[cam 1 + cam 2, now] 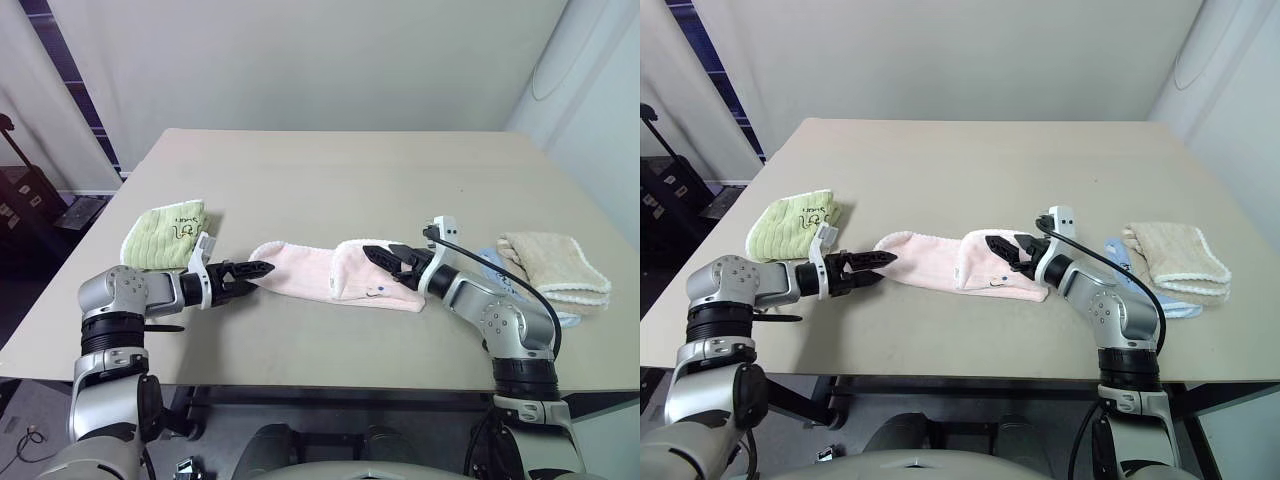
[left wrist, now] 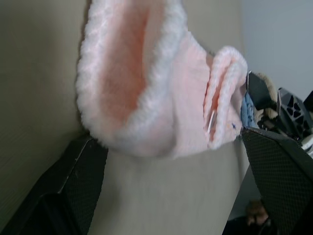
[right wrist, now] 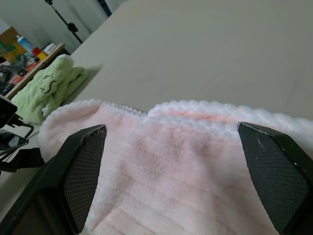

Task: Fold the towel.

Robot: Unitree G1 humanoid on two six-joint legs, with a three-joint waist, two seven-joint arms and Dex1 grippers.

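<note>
The pale pink towel (image 1: 300, 272) lies across the near middle of the table, its right end doubled over into a thicker fold (image 1: 365, 283). At the towel's left end sits my left gripper (image 1: 258, 270), open; in the left wrist view the rounded end (image 2: 137, 98) lies between its wide-apart fingers (image 2: 73, 191). My right gripper (image 1: 378, 258) is at the folded right end, also open. In the right wrist view its two fingers (image 3: 83, 166) straddle the white-edged fold (image 3: 186, 161).
A folded light green towel (image 1: 165, 235) lies just behind my left arm. A cream beige towel (image 1: 555, 265) on a light blue cloth (image 1: 490, 262) lies right of my right arm. The tan table (image 1: 330, 180) stretches far behind; its front edge is close.
</note>
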